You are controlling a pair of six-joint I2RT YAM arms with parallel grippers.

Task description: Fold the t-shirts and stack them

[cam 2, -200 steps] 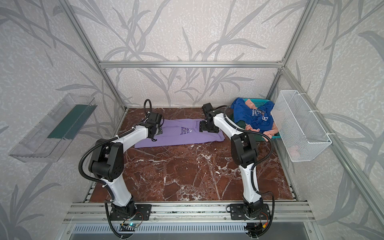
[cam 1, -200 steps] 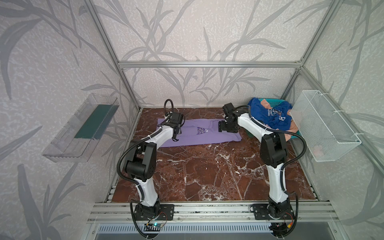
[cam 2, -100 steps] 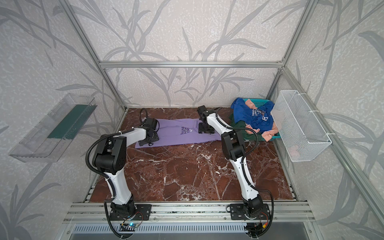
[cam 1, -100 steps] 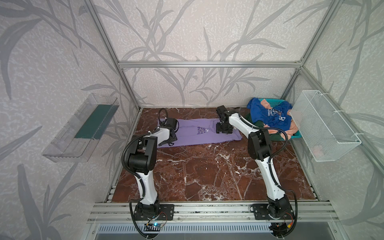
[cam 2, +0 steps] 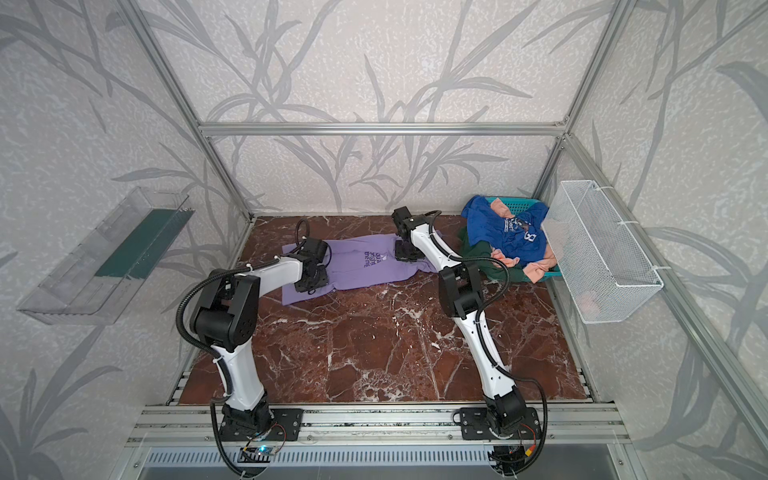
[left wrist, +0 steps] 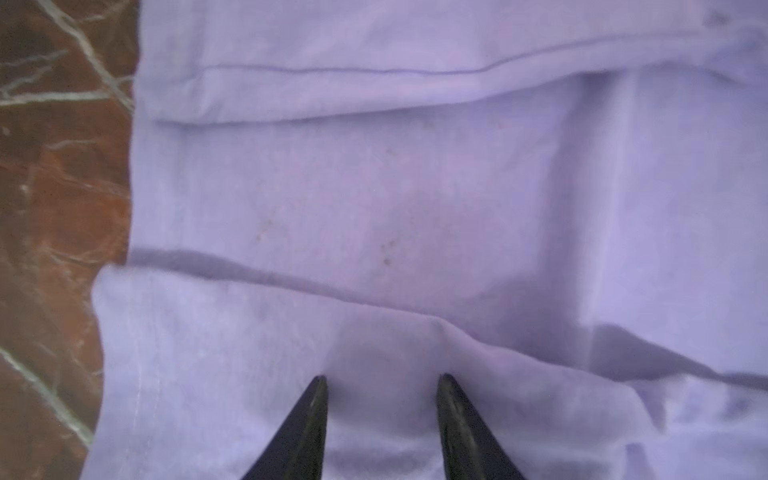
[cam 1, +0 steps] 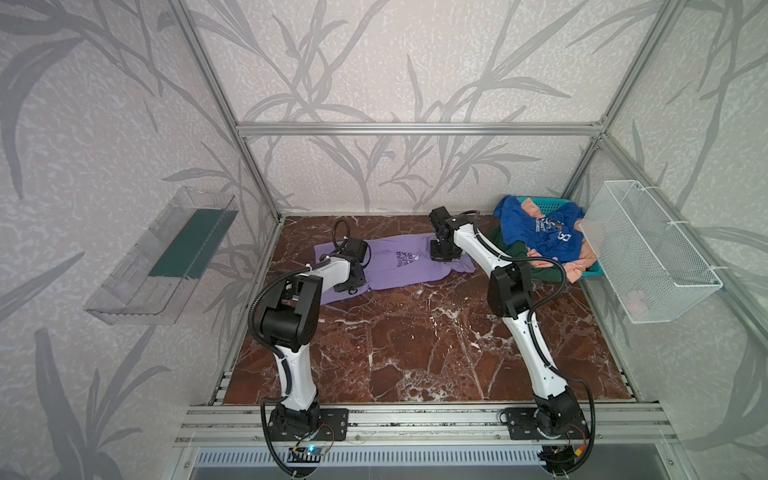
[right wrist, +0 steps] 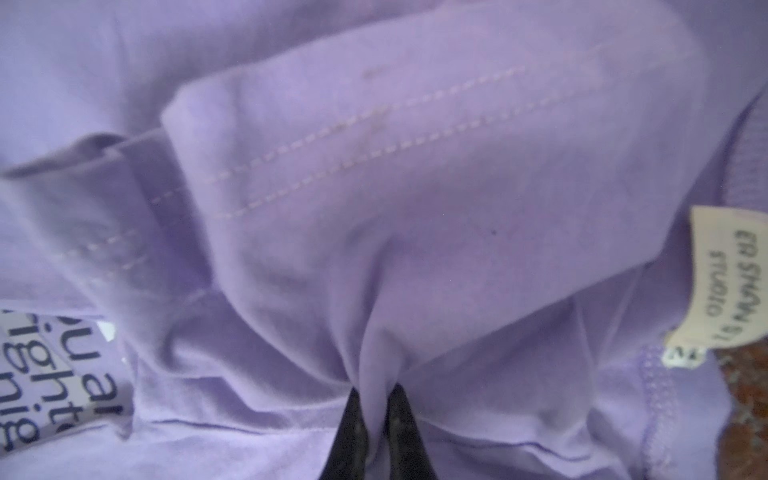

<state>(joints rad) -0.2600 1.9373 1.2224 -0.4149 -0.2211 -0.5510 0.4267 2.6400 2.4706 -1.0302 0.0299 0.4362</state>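
A lavender t-shirt (cam 1: 399,266) (cam 2: 365,270) lies spread at the back of the marble table. My left gripper (left wrist: 382,378) presses down on its near left part, by the hem (left wrist: 137,374); the jaws stand open with a low ridge of cloth between them. In both top views the left gripper (cam 1: 353,286) (cam 2: 309,286) sits on the shirt's left end. My right gripper (right wrist: 376,388) is shut on a pinch of lavender cloth (right wrist: 415,166) beside the neck label (right wrist: 727,282), at the shirt's right end (cam 1: 442,255). Blue (cam 1: 540,237), peach (cam 1: 582,266) and dark green (cam 1: 515,253) t-shirts are heaped at the back right.
The heap fills a teal basket (cam 1: 540,201) in the back right corner. A white wire basket (cam 1: 648,253) hangs on the right wall, a clear plastic tray (cam 1: 166,253) on the left wall. Brown marble table (cam 1: 415,340) stretches to the front rail.
Both grippers came down onto the lavender shirt. The right jaws closed on a pinch of cloth near the collar. The left jaws narrowed and the left gripper shifted nearer.
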